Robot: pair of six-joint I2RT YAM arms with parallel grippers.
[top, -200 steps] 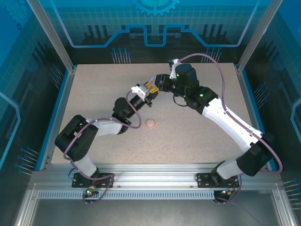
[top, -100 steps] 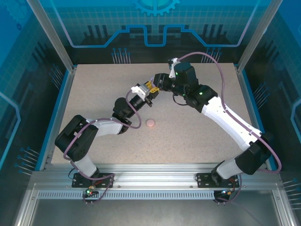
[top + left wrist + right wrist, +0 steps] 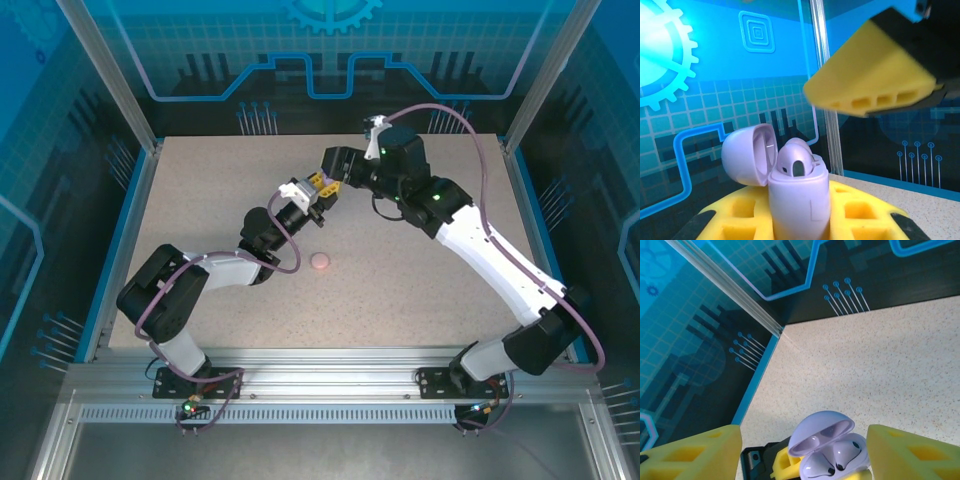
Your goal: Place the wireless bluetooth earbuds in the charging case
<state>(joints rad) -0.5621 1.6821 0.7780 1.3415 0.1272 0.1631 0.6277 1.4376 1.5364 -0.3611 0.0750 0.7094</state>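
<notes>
A: Start with the purple earbuds [image 3: 840, 460]. Seated?

B: Looks so. Tucked side by side in the wells of the lilac charging case [image 3: 800, 200], with the lid [image 3: 747, 155] swung back. Held up off the counter [image 3: 420, 290], case body pinched low down by the left jaws, pressed tight on it.

A: And changed since a second ago?

B: The spread of the right jaws. Nearly closed over the case then. Parted wide now, and drawn a little up and away toward the far side. Nothing gripped between them.

A: Meaning for the task?

B: Probably a release just made into the well, so likely done for this pair. Left to do: shutting the lid, perhaps pressing the buds fully home. Hard to judge depth of seating from here.

A: Position relative to the jaws?

B: Just below and between the yellow pads [image 3: 695, 455] of the right jaws, touching neither. Clamped, through the case, in the left. Also a pale pink round thing [image 3: 320, 262], likely another case, lying on the counter near the left arm [image 3: 220, 265], well apart from all that.
</notes>
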